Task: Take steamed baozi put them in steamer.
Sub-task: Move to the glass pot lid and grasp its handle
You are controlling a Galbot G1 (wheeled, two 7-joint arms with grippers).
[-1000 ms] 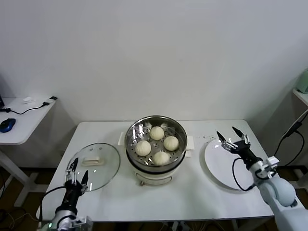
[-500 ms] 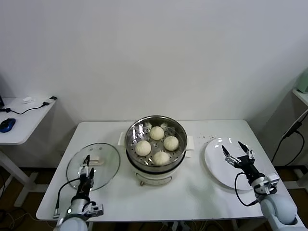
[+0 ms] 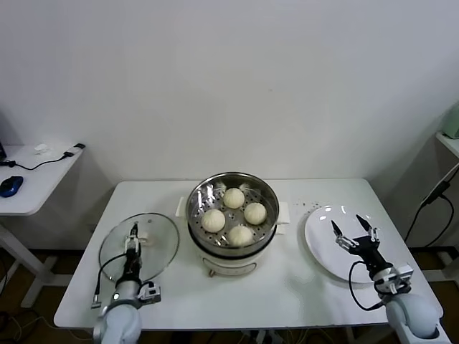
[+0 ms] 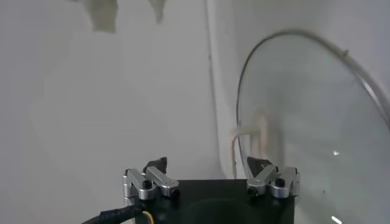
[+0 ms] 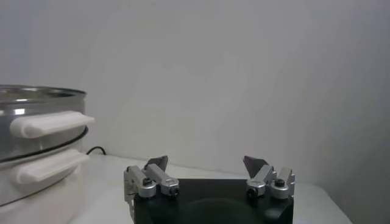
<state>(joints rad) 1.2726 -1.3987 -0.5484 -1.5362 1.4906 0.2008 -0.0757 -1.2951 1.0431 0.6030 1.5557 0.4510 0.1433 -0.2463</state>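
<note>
Steel, shiny and round: steamer (image 3: pixel 232 211) at the middle of white table (image 3: pixel 287 287), perforated basket seated on a cream-white pot base, with pale flat side handles jutting out, seen close in the right wrist view (image 5: pixel 36 146). Inside, four steamed baozi (image 3: pixel 234 198) (image 3: pixel 254 213) (image 3: pixel 213 220) (image 3: pixel 240 235), smooth, matte, cream-white domes, spaced in a loose diamond on the holed floor, none stacked.

To the robot's left of the steamer, flat on the table: round glass lid (image 3: pixel 140 247), clear with a thin metal rim and a white handle. Same lid large in the left wrist view (image 4: pixel 304 122), curved rim and glossy reflections showing.

To the robot's right: plain white plate (image 3: pixel 326 247), smooth, glossy, holding nothing.

Left gripper (image 3: pixel 132 240) low at the near edge, over the lid, thin dark fingers apart and gripping nothing. Right gripper (image 3: pixel 353 231) over the plate's near side, pointed black fingers spread wide, nothing between them. Well apart from the baozi, both.
</note>
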